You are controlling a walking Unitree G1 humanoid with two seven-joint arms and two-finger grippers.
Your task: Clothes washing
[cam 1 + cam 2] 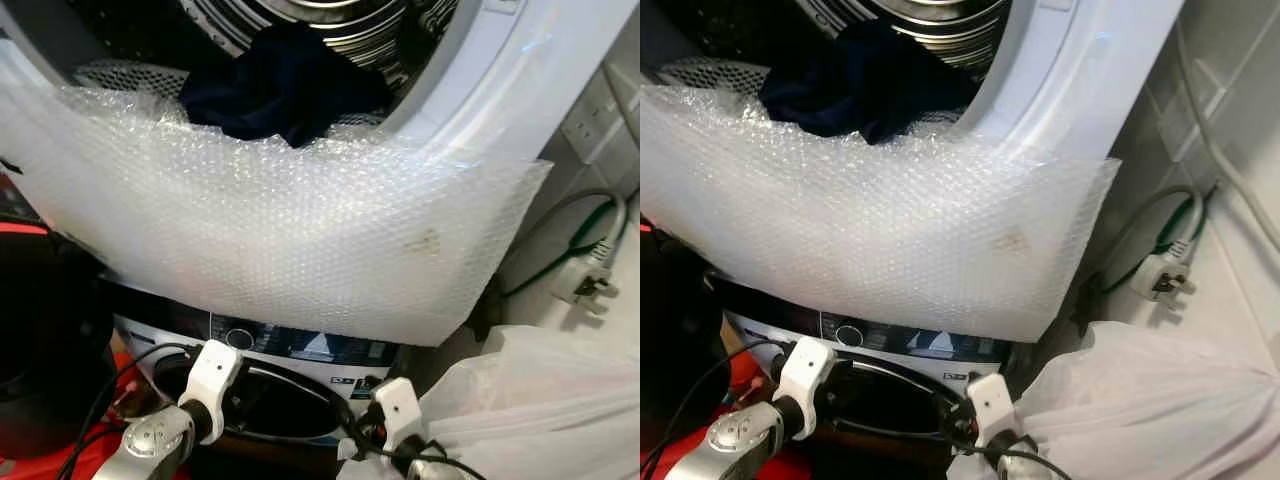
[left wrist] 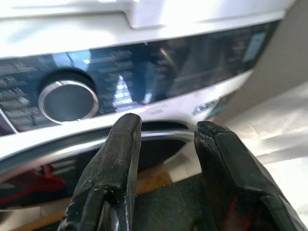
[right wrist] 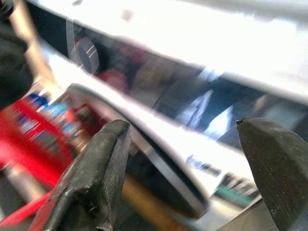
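We look down at an open drum [image 1: 330,25] with a dark blue garment [image 1: 285,90] lying at its mouth, partly over the lower edge; a sheet of bubble wrap [image 1: 290,240] hangs from that edge and covers the front below it; under the sheet we see the control panel [image 1: 300,345] of a second machine with a round dial [image 2: 68,100]; both our arms are low before this panel; the left gripper [image 2: 166,132] has its fingers a little apart and holds nothing; the right gripper [image 3: 185,132] is spread wide and empty; a white plastic bag [image 1: 540,400] is at our right, and a plug [image 1: 582,280] lies near the wall
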